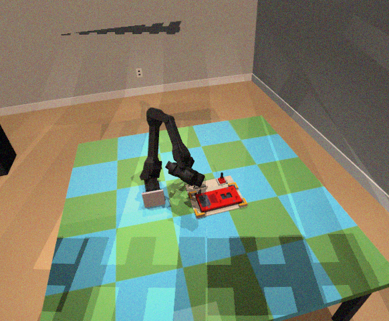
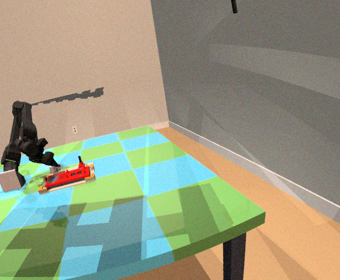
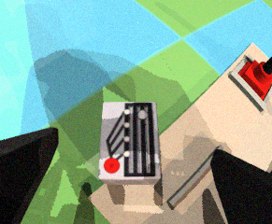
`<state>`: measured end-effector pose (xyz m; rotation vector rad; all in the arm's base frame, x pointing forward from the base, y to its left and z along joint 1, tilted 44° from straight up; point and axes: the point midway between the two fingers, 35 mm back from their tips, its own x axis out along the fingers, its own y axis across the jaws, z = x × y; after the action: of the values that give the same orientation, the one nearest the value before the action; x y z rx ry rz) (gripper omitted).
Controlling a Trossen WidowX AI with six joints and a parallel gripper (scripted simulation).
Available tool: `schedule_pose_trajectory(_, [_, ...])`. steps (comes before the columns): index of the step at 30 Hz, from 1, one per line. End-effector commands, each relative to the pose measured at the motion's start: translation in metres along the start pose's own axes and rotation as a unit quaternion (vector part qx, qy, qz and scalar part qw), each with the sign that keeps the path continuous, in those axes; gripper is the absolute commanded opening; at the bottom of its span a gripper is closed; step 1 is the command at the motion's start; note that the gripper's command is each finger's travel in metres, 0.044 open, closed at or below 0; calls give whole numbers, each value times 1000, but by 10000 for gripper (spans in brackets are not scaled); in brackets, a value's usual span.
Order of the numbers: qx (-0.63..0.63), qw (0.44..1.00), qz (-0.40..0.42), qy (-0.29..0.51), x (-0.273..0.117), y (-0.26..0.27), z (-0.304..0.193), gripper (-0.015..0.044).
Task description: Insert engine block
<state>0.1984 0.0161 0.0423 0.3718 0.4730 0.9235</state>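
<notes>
Engine block, a pale grey box with black stripes and a red disc (image 3: 130, 142), sits at the beige board's corner (image 3: 236, 109) in the wrist view, between but clear of the wide-open, empty black gripper (image 3: 138, 148); the top view adds the red car body (image 1: 218, 198), with the block hard to make out.

The top view looks steeply down from above the front of my checkered table (image 1: 146, 221) (image 2: 103, 192), facing the pale wall (image 1: 101, 62) (image 2: 58, 54). The exterior view sits lower and nearer the tabletop, facing the corner. Both share table, walls and my arm (image 1: 154, 141) (image 2: 28, 129). The wrist view looks down close between my fingers.
</notes>
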Motion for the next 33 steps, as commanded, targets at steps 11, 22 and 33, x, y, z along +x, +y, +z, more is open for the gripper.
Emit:
schedule_pose_trajectory(11, [-25, 978, 30, 204, -2, -5, 18, 440])
schedule_pose_trajectory(22, [-54, 938, 13, 343, -11, 0, 41, 440])
schedule_pose_trajectory(33, [-54, 938, 13, 343, -3, 5, 42, 440])
